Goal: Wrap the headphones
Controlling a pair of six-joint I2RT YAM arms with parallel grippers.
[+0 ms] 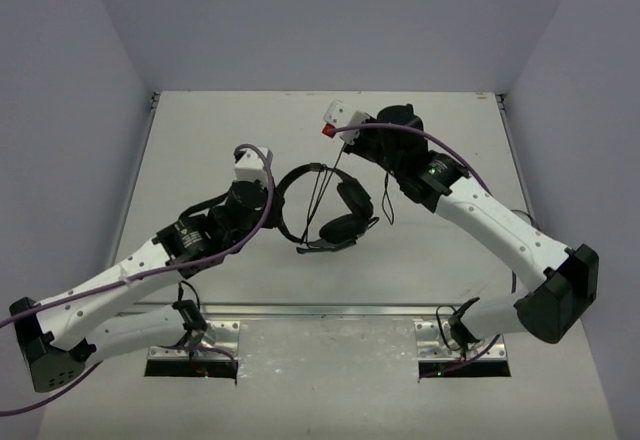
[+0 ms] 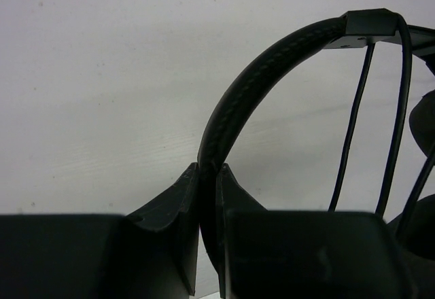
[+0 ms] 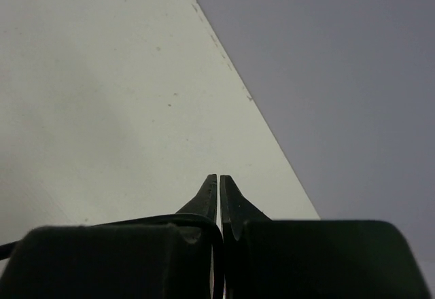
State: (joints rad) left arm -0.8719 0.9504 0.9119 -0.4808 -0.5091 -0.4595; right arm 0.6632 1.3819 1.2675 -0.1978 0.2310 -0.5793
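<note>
We see the left tool clamped on the headband, and the right tool closed almost fully, pinching the thin cord between its fingers.

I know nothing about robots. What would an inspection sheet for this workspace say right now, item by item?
Surface: pale flat table with a few small specks.
Job's things: black headphones at mid-table; their thin cord leads into the right gripper.
Clutter: nothing seen.
Grippers: left gripper is shut on the headphones' headband; right gripper is shut on the cord.
Cables: purple cables run along both arms.
Surroundings: plain grey walls on three sides.
</note>
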